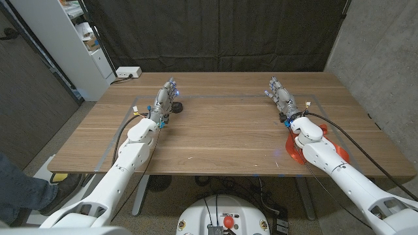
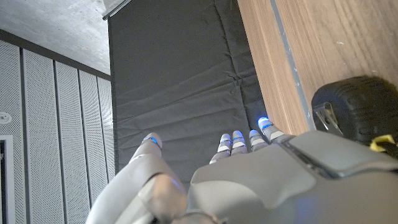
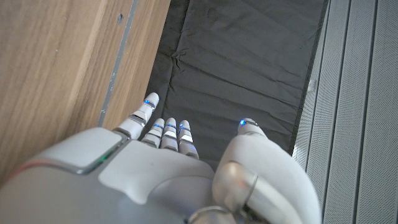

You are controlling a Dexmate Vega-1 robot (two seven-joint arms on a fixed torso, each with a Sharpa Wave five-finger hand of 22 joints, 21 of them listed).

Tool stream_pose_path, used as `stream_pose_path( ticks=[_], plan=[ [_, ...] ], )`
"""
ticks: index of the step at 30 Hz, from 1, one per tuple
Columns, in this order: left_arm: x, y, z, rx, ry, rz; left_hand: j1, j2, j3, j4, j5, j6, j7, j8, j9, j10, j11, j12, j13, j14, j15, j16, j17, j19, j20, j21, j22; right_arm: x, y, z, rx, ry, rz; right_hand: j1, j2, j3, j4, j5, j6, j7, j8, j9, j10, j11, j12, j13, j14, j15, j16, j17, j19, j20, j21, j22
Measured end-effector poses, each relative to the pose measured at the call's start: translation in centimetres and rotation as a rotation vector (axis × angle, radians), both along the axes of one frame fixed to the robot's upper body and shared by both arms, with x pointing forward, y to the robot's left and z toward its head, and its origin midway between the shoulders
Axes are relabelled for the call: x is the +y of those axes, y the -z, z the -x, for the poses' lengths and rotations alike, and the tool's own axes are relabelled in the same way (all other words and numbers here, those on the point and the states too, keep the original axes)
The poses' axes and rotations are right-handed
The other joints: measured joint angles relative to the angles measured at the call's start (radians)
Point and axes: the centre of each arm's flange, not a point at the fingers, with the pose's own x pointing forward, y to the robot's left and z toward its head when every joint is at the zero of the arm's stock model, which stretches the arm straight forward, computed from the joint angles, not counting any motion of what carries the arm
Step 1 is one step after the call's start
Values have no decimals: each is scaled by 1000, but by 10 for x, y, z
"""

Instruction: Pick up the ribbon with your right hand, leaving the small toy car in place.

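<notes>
Left hand (image 1: 166, 98) at the far left of the tabletop (image 1: 222, 137), fingers apart, holding nothing. Car (image 1: 176, 107) touching or just beside it, dark, only partly seen.

Right hand (image 1: 282, 98) far right, fingers apart, empty.

Ribbon (image 1: 295, 151): red, near right, mostly under the right forearm. Likely light, limp, slippery; pinch an exposed loop or edge.

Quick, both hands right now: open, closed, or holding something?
Left hand: open, holding nothing, beside the small toy car.
Right hand: open, holding nothing; fingers extended over the table.
</notes>
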Motion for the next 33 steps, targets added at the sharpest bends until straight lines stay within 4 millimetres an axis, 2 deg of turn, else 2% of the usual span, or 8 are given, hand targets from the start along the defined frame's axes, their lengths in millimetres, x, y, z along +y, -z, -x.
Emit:
stream_pose_path(
  ticks=[4,12,33],
  plan=[
    [1,-1,1,0,1,-6,0,0,0,0,0,0,0,0,0,0,0,0,-5,0,0,0,0,0,0,-4,0,0,-3,2,-11,-5,14,0,0,0,0,0,-4,-4,0,0,-13,-12,0,-3,0,0,11,0,14,0,-4,0],
    [3,-6,3,-6,0,-10,4,4,-4,-4,0,5,5,0,0,0,0,0,-9,0,0,0,0,0,0,-7,0,0,-5,6,-28,-17,31,0,0,0,0,0,-4,-4,0,0,-16,-9,0,-3,9,9,11,-5,32,-4,-4,0],
    [4,-14,2,-8,11,-34,4,4,-4,-4,0,5,5,0,0,0,0,0,-18,0,0,0,2,0,0,-22,0,-14,-15,24,-85,15,76,5,5,0,-16,-5,0,0,6,0,-21,4,0,-3,5,13,15,-13,32,-4,-15,0]
  ],
)
